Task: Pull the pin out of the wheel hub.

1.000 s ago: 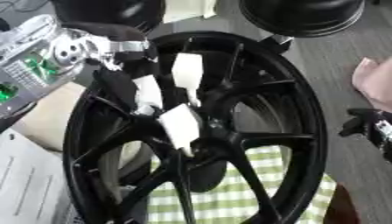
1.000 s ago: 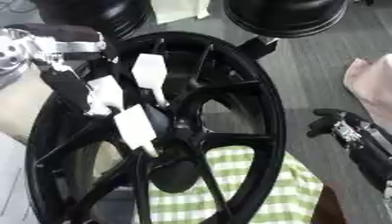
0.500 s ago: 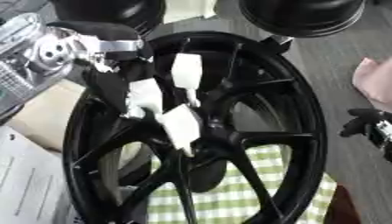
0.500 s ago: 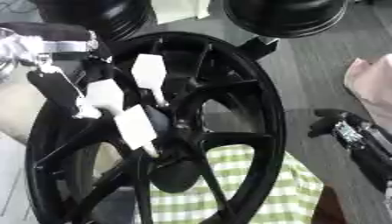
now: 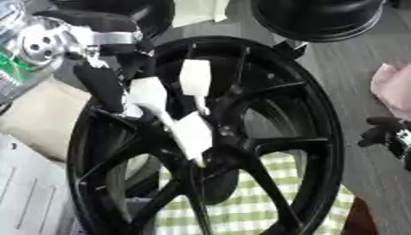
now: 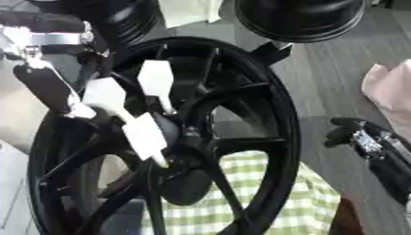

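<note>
**Entry: left hand over wheel, pin being drawn out**

At the near edge:
- Green-and-white checked cloth (image 5: 265, 202) lay under the wheel.
- White printed paper (image 5: 28, 202) lay at the lower left.

Right side, near:
- The right hand (image 6: 357, 135) showed as a dark shape well apart from the wheel. It was open.

Centre:
- The black alloy wheel (image 5: 325, 137) lay flat with its spokes facing the camera.
- The wheel hub (image 5: 221, 149) sat where the spokes met.
- The white pin at the left hand could be made out. By the task it belonged at the hub, and its bared stem showed it drawn out.

Centre, upper left:
- The left hand (image 5: 148, 96) reached in over the wheel's upper left rim.
- Its fingers (image 5: 195, 78) were closed round a white pin. The lowest white block was a separate pin standing at the hub.

Change over the last second:
- Two white pins kept almost the same places against the spokes, and the held one moved up and left.
- The lowest pin stayed at the hub, and the wrist sat a little higher and further left.
- The whole picture had shifted somewhat, so part of that was likely the head moving.

Judgement: the hand was drawing a pin away from the hub. A grasp had closed, and the pull had started.

Far side:
- Pink cloth (image 5: 393, 89) lay at the right edge.
- One further black wheel (image 5: 321, 18) lay at the top right. Another dark rim (image 6: 120, 18) was at the top left.
</note>
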Robot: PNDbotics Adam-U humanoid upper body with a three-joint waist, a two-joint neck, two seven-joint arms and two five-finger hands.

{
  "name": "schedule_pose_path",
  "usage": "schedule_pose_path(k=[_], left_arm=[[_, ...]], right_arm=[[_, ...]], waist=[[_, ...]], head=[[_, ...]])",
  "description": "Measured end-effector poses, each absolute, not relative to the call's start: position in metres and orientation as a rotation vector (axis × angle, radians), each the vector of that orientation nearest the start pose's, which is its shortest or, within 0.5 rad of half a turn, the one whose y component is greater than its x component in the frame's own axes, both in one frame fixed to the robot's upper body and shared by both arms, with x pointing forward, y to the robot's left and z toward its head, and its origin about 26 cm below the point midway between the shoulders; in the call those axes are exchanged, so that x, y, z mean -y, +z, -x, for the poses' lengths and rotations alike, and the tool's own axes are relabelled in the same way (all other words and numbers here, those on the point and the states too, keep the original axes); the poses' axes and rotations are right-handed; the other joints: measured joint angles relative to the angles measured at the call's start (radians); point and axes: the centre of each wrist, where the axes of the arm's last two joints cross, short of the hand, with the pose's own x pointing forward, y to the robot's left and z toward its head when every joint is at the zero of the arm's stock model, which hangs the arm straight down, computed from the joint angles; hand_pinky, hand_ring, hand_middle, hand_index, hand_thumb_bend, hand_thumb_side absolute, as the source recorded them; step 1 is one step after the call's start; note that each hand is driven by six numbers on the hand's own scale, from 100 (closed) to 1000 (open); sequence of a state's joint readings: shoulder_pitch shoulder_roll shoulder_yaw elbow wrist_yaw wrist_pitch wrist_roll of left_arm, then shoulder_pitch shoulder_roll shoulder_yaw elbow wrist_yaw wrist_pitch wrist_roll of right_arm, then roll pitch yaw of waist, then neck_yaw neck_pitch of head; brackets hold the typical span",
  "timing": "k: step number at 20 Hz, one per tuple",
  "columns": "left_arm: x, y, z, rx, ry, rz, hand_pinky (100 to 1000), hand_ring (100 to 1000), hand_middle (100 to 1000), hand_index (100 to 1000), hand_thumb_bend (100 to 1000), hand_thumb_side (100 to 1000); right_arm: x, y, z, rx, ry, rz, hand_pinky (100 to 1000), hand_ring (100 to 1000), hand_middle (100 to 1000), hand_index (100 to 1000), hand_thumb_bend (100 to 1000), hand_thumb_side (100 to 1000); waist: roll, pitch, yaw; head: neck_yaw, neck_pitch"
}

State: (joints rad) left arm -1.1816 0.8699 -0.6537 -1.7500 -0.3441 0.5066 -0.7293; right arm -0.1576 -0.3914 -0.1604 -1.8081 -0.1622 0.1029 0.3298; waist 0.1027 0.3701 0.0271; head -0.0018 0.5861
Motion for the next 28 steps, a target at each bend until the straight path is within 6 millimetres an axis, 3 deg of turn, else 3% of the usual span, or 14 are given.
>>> schedule_pose_path(k=[7, 11, 16, 21, 22, 23, 26, 27, 28], left_arm=[[-0.177, 0.393, -0.318, 1.492, -1.661, -0.809, 695, 517, 282, 328, 428, 179], [-0.199, 0.416, -0.308, 1.579, -1.544, -0.846, 679, 507, 258, 314, 466, 188], [-0.260, 0.429, -0.310, 1.576, -1.224, -0.916, 672, 505, 246, 306, 490, 188], [-0.336, 0.414, -0.327, 1.417, -0.905, -0.932, 668, 506, 245, 308, 494, 186], [-0.350, 0.409, -0.331, 1.385, -0.848, -0.925, 669, 507, 248, 310, 326, 100], [-0.365, 0.403, -0.334, 1.358, -0.791, -0.915, 671, 511, 254, 314, 489, 202], [-0.396, 0.384, -0.341, 1.306, -0.670, -0.889, 686, 532, 291, 365, 500, 251], [-0.404, 0.378, -0.342, 1.296, -0.645, -0.876, 715, 581, 376, 467, 549, 312], [-0.409, 0.373, -0.343, 1.289, -0.630, -0.866, 722, 598, 409, 503, 558, 325]], right_arm=[[0.343, 0.139, -0.300, 1.829, 0.435, 0.019, 1000, 672, 615, 795, 100, 692], [0.344, 0.139, -0.300, 1.831, 0.431, 0.023, 1000, 671, 614, 795, 100, 691], [0.346, 0.140, -0.300, 1.842, 0.417, 0.033, 1000, 671, 615, 795, 100, 689], [0.347, 0.142, -0.299, 1.856, 0.402, 0.040, 1000, 671, 615, 795, 100, 688], [0.348, 0.142, -0.299, 1.859, 0.399, 0.043, 1000, 671, 615, 795, 100, 688], [0.348, 0.143, -0.298, 1.862, 0.395, 0.045, 1000, 671, 615, 795, 100, 688], [0.349, 0.143, -0.298, 1.869, 0.383, 0.051, 1000, 671, 615, 795, 100, 689], [0.349, 0.144, -0.298, 1.873, 0.380, 0.052, 1000, 671, 615, 795, 100, 689], [0.349, 0.144, -0.298, 1.875, 0.379, 0.053, 1000, 671, 614, 795, 100, 689]], waist=[[-0.001, 0.000, 0.003], [-0.005, 0.000, 0.007], [-0.008, 0.000, 0.013], [-0.019, 0.000, 0.015], [-0.022, 0.000, 0.015], [-0.025, 0.000, 0.014], [-0.035, 0.000, 0.013], [-0.038, 0.000, 0.011], [-0.041, 0.001, 0.011]], head=[[-0.001, -0.009], [-0.006, -0.009], [-0.013, -0.009], [-0.017, -0.008], [-0.017, -0.008], [-0.018, -0.008], [-0.022, -0.008], [-0.023, -0.008], [-0.025, -0.008]])
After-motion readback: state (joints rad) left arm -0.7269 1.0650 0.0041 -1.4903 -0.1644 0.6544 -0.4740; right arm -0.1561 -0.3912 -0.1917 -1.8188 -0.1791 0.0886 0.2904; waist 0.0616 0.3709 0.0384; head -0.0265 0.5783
